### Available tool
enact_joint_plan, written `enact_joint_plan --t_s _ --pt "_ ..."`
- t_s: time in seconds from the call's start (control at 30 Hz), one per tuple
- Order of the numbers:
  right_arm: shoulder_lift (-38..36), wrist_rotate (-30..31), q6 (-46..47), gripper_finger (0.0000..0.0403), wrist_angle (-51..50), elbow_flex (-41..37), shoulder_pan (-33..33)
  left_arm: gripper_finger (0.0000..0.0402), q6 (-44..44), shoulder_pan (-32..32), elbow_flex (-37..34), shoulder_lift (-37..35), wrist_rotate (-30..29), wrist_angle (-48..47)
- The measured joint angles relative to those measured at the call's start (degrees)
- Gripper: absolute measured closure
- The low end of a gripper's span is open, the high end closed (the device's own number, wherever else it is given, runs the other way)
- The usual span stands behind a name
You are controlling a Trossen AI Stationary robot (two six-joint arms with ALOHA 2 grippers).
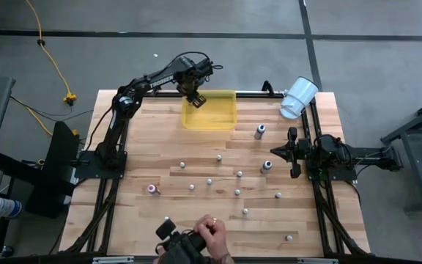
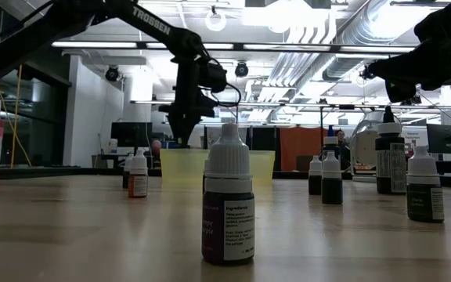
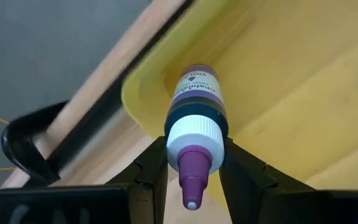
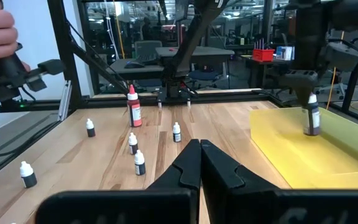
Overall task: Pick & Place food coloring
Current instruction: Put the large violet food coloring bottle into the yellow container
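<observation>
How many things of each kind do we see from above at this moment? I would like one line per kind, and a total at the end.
Food coloring bottles standing on the table: 13
Food coloring bottle held by the left gripper: 1
Yellow tray: 1
White cup: 1
Total: 16

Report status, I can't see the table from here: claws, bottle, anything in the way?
Left claw shut on violet bottle over yellow tray. Right claw shut, empty, waiting. Nothing blocking.
</observation>
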Motion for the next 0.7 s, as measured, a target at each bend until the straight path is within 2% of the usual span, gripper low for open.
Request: enact_joint_plan --t_s 0.27,0.7 --pt "0.02 -0.02 0.00 0.0402 0.00 0.02 0.02 0.0292 1.20 0.60 -0.01 0.14 0.75 -0.82" --pt "0.02 -0.01 0.00 0.0402 0.00 0.01 0.01 0.0258 3.56 0.60 -0.03 1.54 0.65 0.02"
